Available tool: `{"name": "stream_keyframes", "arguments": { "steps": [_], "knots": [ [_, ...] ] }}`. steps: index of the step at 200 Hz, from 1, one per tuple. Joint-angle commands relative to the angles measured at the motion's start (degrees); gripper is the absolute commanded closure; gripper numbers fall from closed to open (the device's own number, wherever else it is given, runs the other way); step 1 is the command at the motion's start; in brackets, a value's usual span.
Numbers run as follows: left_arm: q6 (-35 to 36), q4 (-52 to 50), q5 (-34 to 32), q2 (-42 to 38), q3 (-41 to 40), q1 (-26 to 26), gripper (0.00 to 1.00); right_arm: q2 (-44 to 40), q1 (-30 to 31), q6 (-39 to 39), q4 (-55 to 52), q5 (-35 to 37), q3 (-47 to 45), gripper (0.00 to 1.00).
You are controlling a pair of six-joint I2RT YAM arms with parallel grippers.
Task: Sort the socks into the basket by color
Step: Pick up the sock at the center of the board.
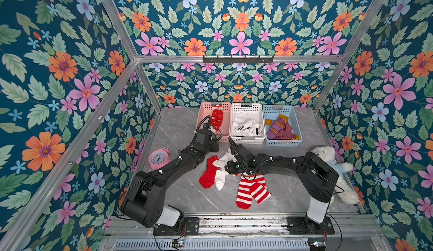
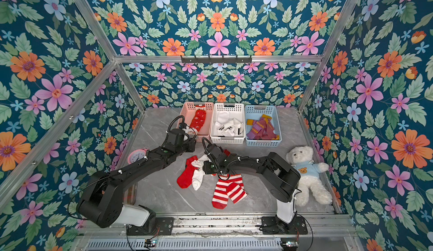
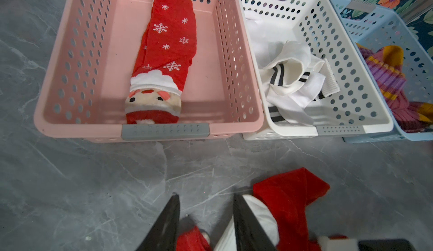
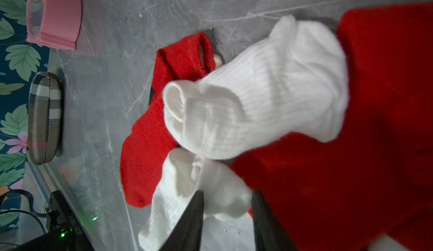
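Both arms bent low.
Right arm (image 1: pixel 281 162) holds its jaws open over a white sock (image 4: pixel 210 186); left arm (image 1: pixel 178 160) jaws narrowly apart, pink basket (image 3: pixel 77 50) just beyond.

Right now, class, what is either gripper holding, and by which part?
The right gripper is open over a white sock, holding nothing yet. The left gripper stands open, holding nothing.
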Motion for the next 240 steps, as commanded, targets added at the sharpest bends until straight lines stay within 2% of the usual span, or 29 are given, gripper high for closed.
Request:
{"name": "stream_keyframes", "arguments": {
  "steps": [1,59,79,151,240],
  "knots": [
    [0.34,-0.68,-0.57,-0.54,-0.32,0.04,0.59,0.22,0.11,0.99,1.51,-0.03,0.01,0.68],
    [0.18,-0.79,-0.66,-0.98,-0.48,0.19,0.59,-0.04,0.16,0.65,1.41,-0.12,0.16,0.93],
    [0.12,-0.88,-0.66,-1.10,-0.50,0.19,0.59,-0.90,0.11,0.15,0.75,0.03,0.29,0.98],
    [-0.38,-0.53,-0.84,-1.40,-0.59,0.19,0.59,-9.44,0.10,-3.88,-5.61,3.49,1.95,1.00],
    [-0.50,-0.33,-1.05,-2.24,-1.19,0.19,0.58,-16.21,-2.29,-12.20,-14.87,8.49,10.61,1.00]
  ]
}}
